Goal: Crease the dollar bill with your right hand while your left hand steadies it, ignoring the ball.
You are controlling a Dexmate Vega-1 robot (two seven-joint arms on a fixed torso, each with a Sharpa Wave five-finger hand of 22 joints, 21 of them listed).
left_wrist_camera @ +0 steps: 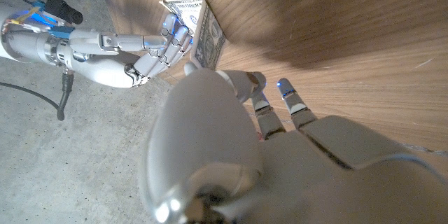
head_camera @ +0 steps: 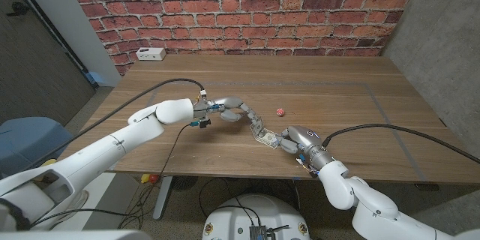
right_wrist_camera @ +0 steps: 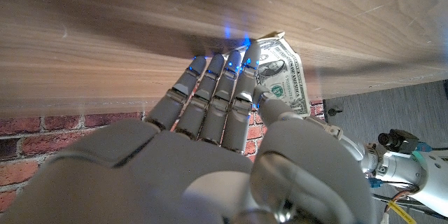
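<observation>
While the dollar bill (head_camera: 264, 136) lay near the front middle of the wooden table (head_camera: 352, 105), both hands had met on it from opposite sides. The left hand (head_camera: 238, 112) reached in from the robot's left, fingers bent and curled downward, and its fingertips (head_camera: 257, 128) came down on the bill's far end; nothing was grasped there, the hand simply pressed. The right hand (head_camera: 291, 140) sat at the near end, coming up from the front edge, fingers straight and held together, their tips on the paper in the right wrist view, where the bill (right_wrist_camera: 285, 77) showed one corner lifted off the wood. It gripped nothing either, so far as could be seen; it touched rather than pinched. The bill's long axis ran roughly from the left hand's fingertips toward the right hand, slanting away from the robot and to its left, so the two hands stood at opposite ends of it. From the left wrist view the bill (left_wrist_camera: 208, 38) looked partly raised, possibly already folding along its length, though the angle made that hard to judge. The right hand was the nearer for the creasing stroke, which would probably run along that axis. The small red ball (head_camera: 280, 111) sat just beyond, apart from both hands.
</observation>
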